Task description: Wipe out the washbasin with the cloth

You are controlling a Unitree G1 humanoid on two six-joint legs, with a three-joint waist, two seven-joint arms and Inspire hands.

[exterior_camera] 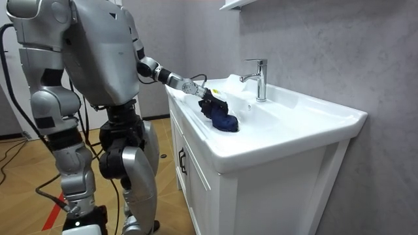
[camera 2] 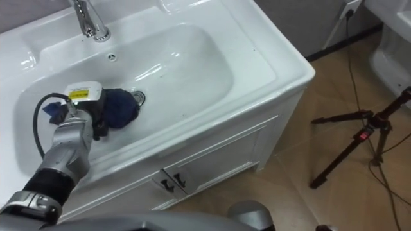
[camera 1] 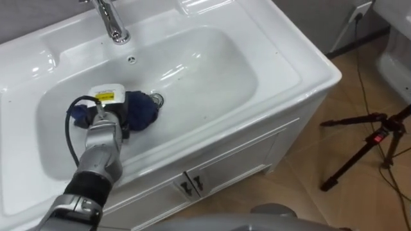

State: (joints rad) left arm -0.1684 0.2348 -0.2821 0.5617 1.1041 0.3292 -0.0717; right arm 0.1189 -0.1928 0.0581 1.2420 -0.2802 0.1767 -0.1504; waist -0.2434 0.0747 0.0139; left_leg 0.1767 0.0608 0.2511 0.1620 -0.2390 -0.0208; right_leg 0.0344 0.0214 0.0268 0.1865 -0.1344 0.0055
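One dark blue cloth sits bunched beside the drain, left of centre in the basin, under my left hand. The fingers are closed on it. It looks soft, light and limp, so I'd pinch a thick fold.

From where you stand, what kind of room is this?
Probably a bathroom or washroom: a white basin with a chrome tap sits on a white cabinet with doors, against a grey wall. The left hand rests on a dark blue cloth in the basin.

left hand | on blue cloth | basin floor | beside drain
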